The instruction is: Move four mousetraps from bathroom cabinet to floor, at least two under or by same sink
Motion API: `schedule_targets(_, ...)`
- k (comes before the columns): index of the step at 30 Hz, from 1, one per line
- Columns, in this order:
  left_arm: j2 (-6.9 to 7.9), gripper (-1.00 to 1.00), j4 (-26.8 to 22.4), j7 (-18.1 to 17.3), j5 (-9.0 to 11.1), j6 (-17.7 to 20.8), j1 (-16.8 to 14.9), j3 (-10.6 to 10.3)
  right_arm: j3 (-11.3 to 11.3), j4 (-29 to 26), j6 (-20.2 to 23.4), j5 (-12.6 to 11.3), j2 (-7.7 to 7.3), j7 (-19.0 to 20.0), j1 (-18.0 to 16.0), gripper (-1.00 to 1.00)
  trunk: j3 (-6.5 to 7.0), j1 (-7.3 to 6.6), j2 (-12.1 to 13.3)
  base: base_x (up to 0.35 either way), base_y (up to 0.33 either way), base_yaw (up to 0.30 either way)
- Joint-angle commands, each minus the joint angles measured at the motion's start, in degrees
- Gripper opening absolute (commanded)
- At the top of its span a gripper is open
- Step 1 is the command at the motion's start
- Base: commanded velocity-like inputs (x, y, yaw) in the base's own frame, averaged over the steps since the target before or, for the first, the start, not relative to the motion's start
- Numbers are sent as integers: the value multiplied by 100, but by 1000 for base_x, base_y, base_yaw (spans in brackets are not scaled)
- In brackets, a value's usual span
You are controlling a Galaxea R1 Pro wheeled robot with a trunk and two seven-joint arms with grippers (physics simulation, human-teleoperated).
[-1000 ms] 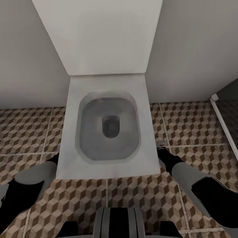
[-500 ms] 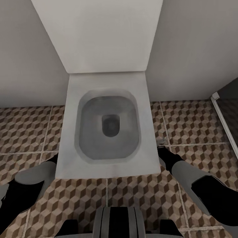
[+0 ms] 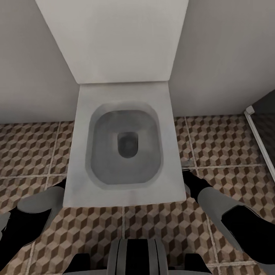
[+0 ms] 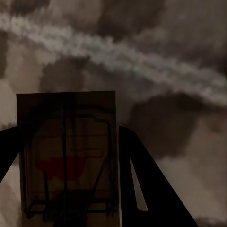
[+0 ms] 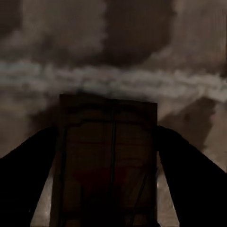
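Whole head view has slid a touch upward since a second ago, so the camera moved, not the things; toilet edge and the white post at right sit slightly shifted in frame, arms unchanged.

One flat grey wall runs behind the fixture; bathroom floor (image 3: 225,145) spreads across the lower half, cube-pattern tiles with pale grout lines; white toilet (image 3: 122,194) stands centred against the wall, tall cistern panel (image 3: 114,38) above, grey bowl open; a thin white post (image 3: 259,141) runs diagonally at the right edge; robot trunk (image 3: 135,256) at bottom centre; left arm (image 3: 34,210) and right arm (image 3: 221,206) flank the toilet, both reaching down and forward, ends hidden behind the toilet's front corners.

Left wrist view: left gripper (image 4: 66,189) closed on a mousetrap (image 4: 66,156); dark fingers (image 4: 146,184) press both long edges; board flat between them, long axis along the fingers, free short end pointing away from the wrist toward blurred floor tile; wire frame and red mark on its face.

Right wrist view: right gripper (image 5: 109,189) clamps a second mousetrap (image 5: 108,161) the same way, fingers (image 5: 189,175) on both long sides, long axis along the fingers, free end pointing outward over a grout line; face dim, centre wire visible.
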Motion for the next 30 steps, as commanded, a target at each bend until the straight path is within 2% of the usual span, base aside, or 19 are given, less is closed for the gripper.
schedule_targets(1,-1,-100,-1,18,4,41,-2,-50,53,278,-106,78,-15,-80,-2,100,-4,27,0,0,0,0)
schedule_targets(30,2,-100,-1,18,4,41,-4,-50,45,278,-106,78,-59,-81,-2,100,-4,27,0,0,0,0)
